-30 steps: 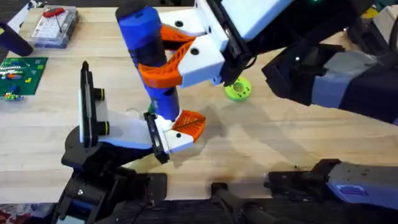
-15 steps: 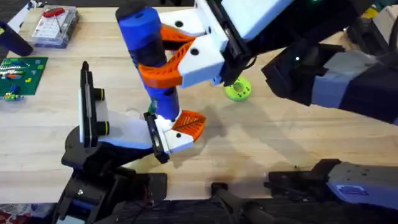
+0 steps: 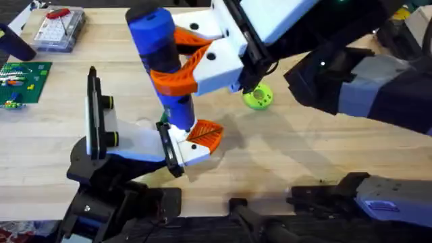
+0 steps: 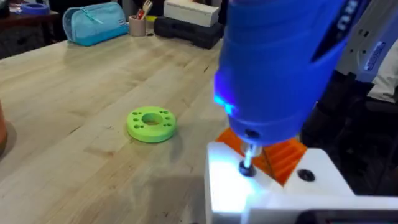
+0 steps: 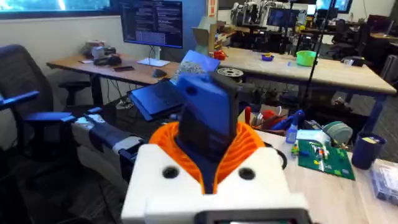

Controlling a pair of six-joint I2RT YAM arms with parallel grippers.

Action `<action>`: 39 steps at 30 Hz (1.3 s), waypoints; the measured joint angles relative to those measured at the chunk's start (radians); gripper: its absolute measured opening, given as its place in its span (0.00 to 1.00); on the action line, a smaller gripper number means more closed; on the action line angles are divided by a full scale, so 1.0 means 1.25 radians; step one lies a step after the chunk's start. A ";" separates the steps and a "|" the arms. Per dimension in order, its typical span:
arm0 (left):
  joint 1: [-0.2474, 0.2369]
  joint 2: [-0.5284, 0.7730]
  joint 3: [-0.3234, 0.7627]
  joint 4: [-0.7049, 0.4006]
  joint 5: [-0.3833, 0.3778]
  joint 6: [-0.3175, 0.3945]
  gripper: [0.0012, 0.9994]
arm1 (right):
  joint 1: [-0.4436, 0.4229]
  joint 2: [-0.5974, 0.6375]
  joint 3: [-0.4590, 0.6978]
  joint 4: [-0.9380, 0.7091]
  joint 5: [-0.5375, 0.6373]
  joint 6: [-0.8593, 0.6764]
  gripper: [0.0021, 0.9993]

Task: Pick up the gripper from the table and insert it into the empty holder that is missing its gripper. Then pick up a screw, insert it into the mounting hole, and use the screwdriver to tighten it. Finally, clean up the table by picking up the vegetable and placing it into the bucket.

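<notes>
My right gripper has its orange fingers clamped round the screwdriver, a stiff, smooth, top-heavy cylinder best held mid-barrel, its tip below my fingers on the mounted gripper.

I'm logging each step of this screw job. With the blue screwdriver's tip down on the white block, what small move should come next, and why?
Probably keep the screwdriver pressed straight down and driving. Its metal tip sits in the screw hole of the white gripper block, its light is lit, and the right gripper clamps its body. The vegetable cleanup can wait.
</notes>
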 joint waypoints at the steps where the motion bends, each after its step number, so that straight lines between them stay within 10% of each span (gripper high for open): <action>1: 0.000 0.000 0.000 0.000 0.000 0.000 0.01 | 0.000 0.000 0.000 0.000 0.000 0.000 0.05; 39: 0.000 0.000 0.000 0.000 0.000 -0.003 0.01 | -0.001 0.004 0.000 -0.027 -0.009 -0.011 0.05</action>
